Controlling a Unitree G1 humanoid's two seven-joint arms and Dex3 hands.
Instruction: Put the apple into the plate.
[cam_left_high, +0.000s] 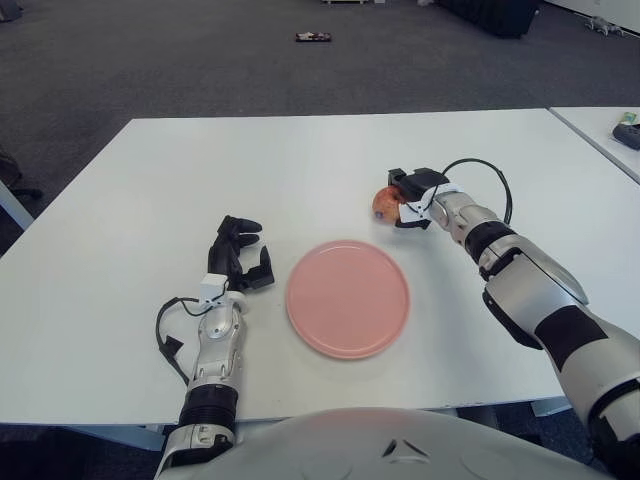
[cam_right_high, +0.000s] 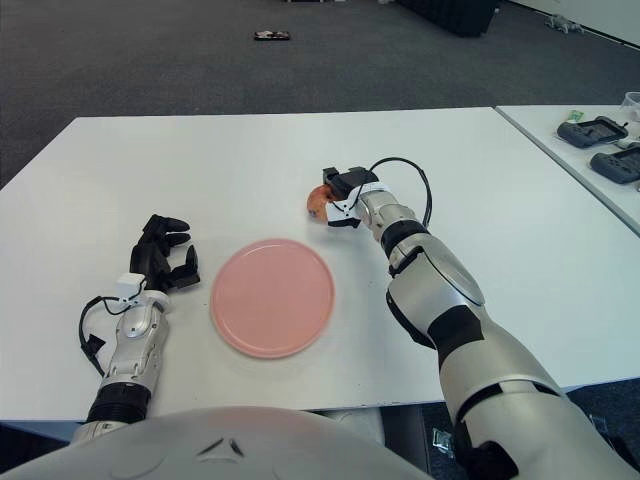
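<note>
Apple (cam_left_high: 383, 202): on the white table (cam_left_high: 150, 190), beyond the plate's far right edge, apart from it.
Right hand (cam_left_high: 413, 196): fingers wrapped around the apple.
Pink plate (cam_left_high: 347, 298): empty, near the table's front.
Left hand (cam_left_high: 238, 256): left of the plate, fingers loosely curled, holding nothing.

No legible text (anywhere visible).

place: lab/office | grey carpet floor (cam_left_high: 200, 60) | white tables (cam_left_high: 120, 200)
</note>
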